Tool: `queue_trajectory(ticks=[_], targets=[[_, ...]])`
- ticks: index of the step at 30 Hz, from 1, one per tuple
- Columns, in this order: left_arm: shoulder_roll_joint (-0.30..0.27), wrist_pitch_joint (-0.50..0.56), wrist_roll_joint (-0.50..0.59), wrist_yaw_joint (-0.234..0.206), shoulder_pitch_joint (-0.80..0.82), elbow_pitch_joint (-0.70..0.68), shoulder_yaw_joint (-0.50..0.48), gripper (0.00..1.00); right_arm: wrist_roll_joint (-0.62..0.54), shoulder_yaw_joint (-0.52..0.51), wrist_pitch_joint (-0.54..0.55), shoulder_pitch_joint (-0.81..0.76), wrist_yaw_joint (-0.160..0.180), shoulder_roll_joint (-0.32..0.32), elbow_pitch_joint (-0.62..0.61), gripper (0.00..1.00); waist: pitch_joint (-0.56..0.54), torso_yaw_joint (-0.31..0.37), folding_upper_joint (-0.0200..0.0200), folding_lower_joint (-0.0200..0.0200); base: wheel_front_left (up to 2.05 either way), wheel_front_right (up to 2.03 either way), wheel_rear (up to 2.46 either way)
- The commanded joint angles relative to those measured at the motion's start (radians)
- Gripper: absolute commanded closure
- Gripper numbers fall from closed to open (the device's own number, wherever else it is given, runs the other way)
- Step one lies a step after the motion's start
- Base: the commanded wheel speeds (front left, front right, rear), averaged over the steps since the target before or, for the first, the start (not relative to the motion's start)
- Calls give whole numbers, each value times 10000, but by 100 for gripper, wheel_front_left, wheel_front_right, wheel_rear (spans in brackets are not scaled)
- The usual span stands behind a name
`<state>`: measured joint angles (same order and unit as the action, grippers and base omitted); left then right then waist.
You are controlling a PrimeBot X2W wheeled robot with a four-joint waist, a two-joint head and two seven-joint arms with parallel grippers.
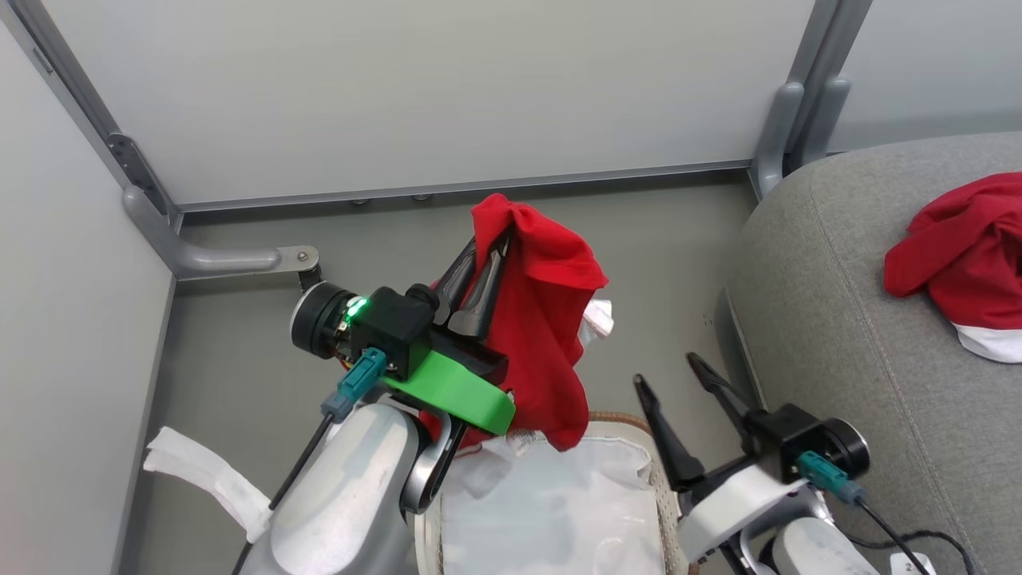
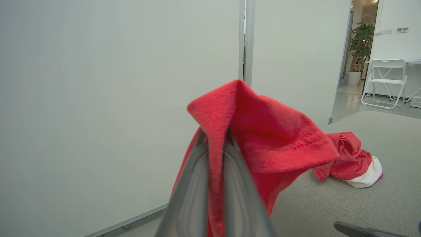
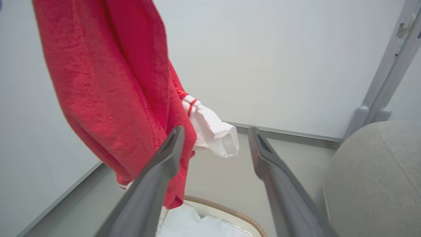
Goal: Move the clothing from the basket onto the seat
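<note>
Left gripper [image 1: 489, 247] is pinched tight on a fold of a bright red soft garment with a white striped cuff [image 1: 543, 319], held above the oval cream perforated basket with brown woven rim [image 1: 615, 417]; the hem hangs just over the rim. Right gripper [image 1: 667, 371] is wide open and empty, standing between the cloth and the large grey upholstered sofa seat [image 1: 838, 319], where a second red garment [image 1: 966, 247] lies. Risks: the thin pinch slips on the swing, or the trailing hem snags the right fingers or drags the white plastic liner [image 1: 551, 511].
</note>
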<state>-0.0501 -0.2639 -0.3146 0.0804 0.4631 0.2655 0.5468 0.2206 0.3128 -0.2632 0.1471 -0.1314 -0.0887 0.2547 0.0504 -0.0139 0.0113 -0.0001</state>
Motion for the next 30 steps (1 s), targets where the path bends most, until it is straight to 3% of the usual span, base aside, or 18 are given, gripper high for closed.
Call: queue_trajectory(ticks=[1, 5, 11, 18, 26, 27, 28, 29, 30], targets=[[-18, -7, 20, 44, 156, 36, 0, 100, 5, 463, -21, 302, 14, -215, -219, 0, 28, -11, -113, 1, 0, 0, 0], [-20, -7, -107, 78, 188, 71, 144, 100, -441, 1524, -21, 1123, 14, -738, -1282, 0, 106, -114, -113, 1, 0, 0, 0], [-20, -7, -282, 143, 189, 68, 517, 100, -576, 1917, -20, 2044, 14, -887, -2039, 0, 148, -420, -113, 1, 0, 0, 0], [-15, -7, -651, 217, 240, -231, 1370, 100, -480, 2066, -20, 2531, 14, -613, -1048, 0, 101, -902, -113, 1, 0, 0, 0], [-13, -7, -1137, 160, 293, -511, 2233, 100, 259, 2991, -21, 2941, 14, -175, 1620, 0, 13, -1317, -113, 1, 0, 0, 0], [-12, -9, -1196, 126, 324, -559, 2311, 100, 353, 3112, -21, 3021, 14, -100, 1968, 27, 14, -1352, -113, 1, 0, 0, 0], [-13, -7, -1247, 95, 335, -593, 2380, 100, 504, 3169, -21, 3048, 14, -27, 2177, 70, 13, -1376, -113, 1, 0, 0, 0], [-10, -9, -1307, 72, 342, -624, 2460, 100, 660, 3263, -21, 3109, 14, 31, 2405, 100, 21, -1403, -113, 1, 0, 0, 0], [-12, -9, -1347, 49, 346, -642, 2500, 100, 764, 3321, -21, 3168, 14, 60, 2522, 100, 32, -1419, -113, 1, 0, 0, 0]])
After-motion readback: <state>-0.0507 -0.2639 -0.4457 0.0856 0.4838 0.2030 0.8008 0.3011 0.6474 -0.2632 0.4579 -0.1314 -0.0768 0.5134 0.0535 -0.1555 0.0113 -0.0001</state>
